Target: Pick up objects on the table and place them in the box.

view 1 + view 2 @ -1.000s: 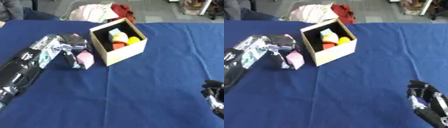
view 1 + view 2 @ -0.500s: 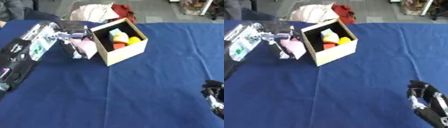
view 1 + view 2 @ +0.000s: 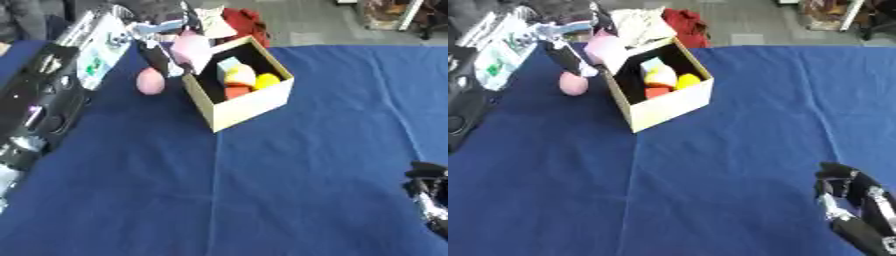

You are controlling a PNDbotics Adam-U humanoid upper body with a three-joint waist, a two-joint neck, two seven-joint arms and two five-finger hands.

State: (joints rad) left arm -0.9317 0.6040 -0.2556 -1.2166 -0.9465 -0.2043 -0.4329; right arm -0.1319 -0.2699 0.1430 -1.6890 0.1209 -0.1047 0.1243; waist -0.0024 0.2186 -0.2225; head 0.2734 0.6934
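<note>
A tan cardboard box (image 3: 251, 106) stands open on the blue table (image 3: 262, 190), holding a light blue, a yellow (image 3: 267, 80) and an orange piece. My left hand (image 3: 156, 44) is raised at the box's far left corner, shut on a pale pink block (image 3: 191, 48) that hangs over the left rim. A round pink ball (image 3: 150, 81) lies on the cloth just left of the box, below that hand. My right hand (image 3: 852, 196) rests at the lower right corner, fingers up and relaxed, holding nothing.
White cloth (image 3: 639, 22) and red cloth (image 3: 686, 21) are piled beyond the table's far edge behind the box. My left forearm (image 3: 48, 95) lies across the table's left side. Blue cloth stretches between the box and my right hand.
My left hand has risen from the table beside the box and swung up and right with the pale pink block, to the box's rim. The pink ball is uncovered. Right hand unmoved.
</note>
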